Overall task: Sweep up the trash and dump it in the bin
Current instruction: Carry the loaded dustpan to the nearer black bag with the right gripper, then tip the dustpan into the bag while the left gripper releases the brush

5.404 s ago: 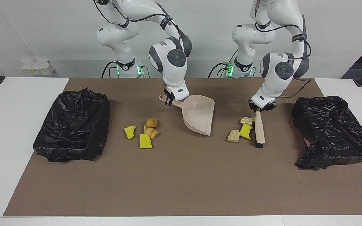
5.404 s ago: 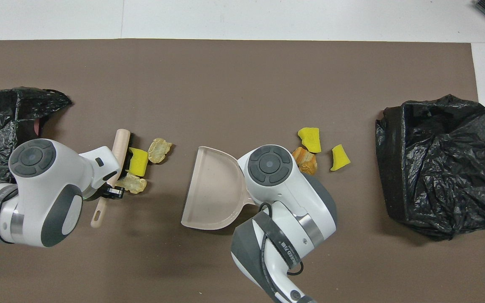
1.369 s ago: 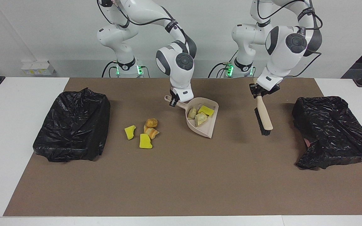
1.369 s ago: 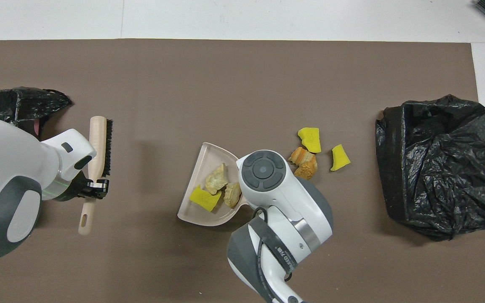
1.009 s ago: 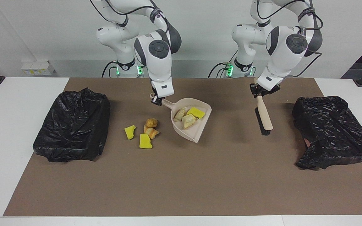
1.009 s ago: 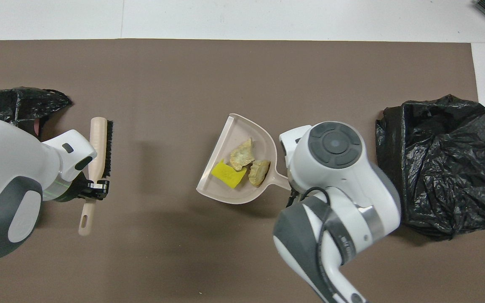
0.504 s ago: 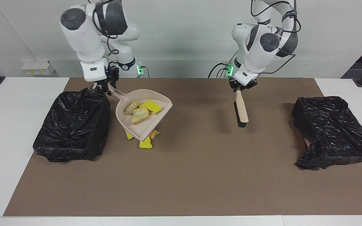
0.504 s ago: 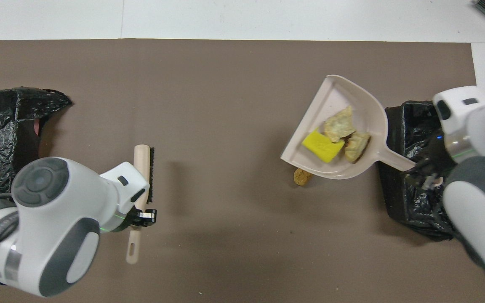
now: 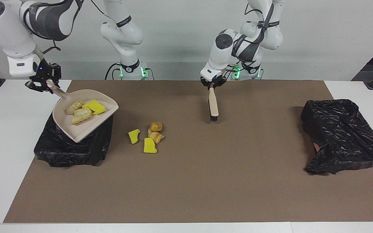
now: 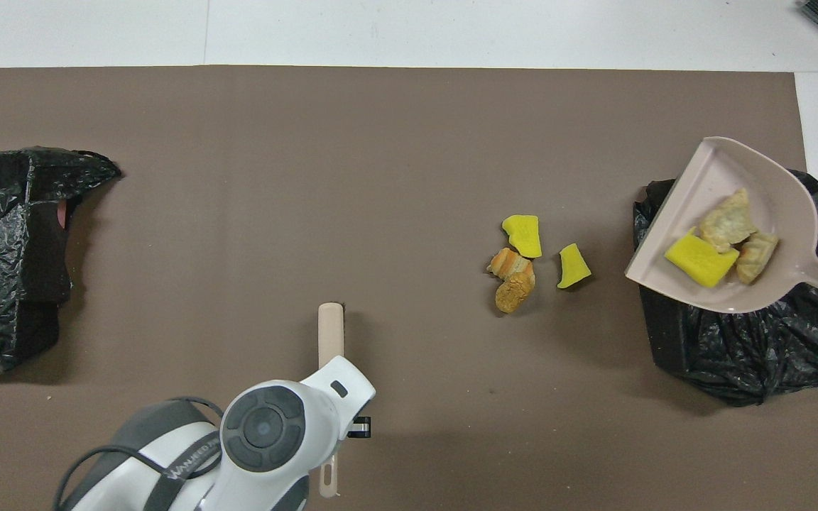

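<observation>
While raised, loaded dustpan (image 9: 86, 117) over bin (image 9: 73, 147).

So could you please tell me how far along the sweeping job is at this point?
Partly done. Three pieces of trash sit in the dustpan, which the right gripper holds by its handle over the black bin at the right arm's end, not yet tipped. Left: four pieces lie loose on the mat. The left gripper holds the brush over the mat's middle.
</observation>
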Tool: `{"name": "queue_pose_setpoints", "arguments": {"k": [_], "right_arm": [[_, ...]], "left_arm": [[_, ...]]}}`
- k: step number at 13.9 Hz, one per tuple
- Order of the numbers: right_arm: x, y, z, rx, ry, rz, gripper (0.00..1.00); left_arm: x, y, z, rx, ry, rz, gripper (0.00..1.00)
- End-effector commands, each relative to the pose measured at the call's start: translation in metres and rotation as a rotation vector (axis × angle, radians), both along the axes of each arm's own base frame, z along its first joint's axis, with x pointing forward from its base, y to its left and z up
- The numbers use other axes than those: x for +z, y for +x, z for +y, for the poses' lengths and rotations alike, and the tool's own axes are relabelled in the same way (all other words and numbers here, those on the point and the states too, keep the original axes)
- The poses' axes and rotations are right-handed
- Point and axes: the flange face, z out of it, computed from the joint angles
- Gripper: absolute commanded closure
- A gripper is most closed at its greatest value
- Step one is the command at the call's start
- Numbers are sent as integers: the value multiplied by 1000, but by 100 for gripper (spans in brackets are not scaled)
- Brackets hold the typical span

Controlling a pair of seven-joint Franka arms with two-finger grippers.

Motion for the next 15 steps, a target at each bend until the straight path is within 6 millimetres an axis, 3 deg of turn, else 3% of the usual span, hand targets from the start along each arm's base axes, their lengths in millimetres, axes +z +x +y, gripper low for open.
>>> {"name": "queue_pose_setpoints", "arguments": {"k": [1, 2, 4, 7, 10, 12, 14, 15], "right_arm": [[4, -2, -41, 70, -116, -19, 100], [6, 0, -46, 112, -171, -19, 100], [6, 1, -50, 188, -299, 36, 100], [-6, 8, -28, 298, -427, 123, 100], [-11, 19, 3, 444, -527, 193, 100], [-15, 11, 14, 493, -575, 226, 100], [-13, 20, 40, 577, -648, 256, 100], [-11, 20, 42, 583, -662, 266, 100]], "left_arm": [[-8, 1, 2, 55, -11, -2, 44], [-10, 5, 1, 65, -2, 8, 0], [-3, 22, 3, 73, -6, 11, 0], [15, 75, 39, 115, -38, -21, 0], [33, 128, 87, 133, -36, -86, 0], [47, 179, 127, 168, -56, -117, 0], [62, 214, 158, 148, -71, -141, 0], [69, 228, 178, 107, -80, -150, 0]]}}
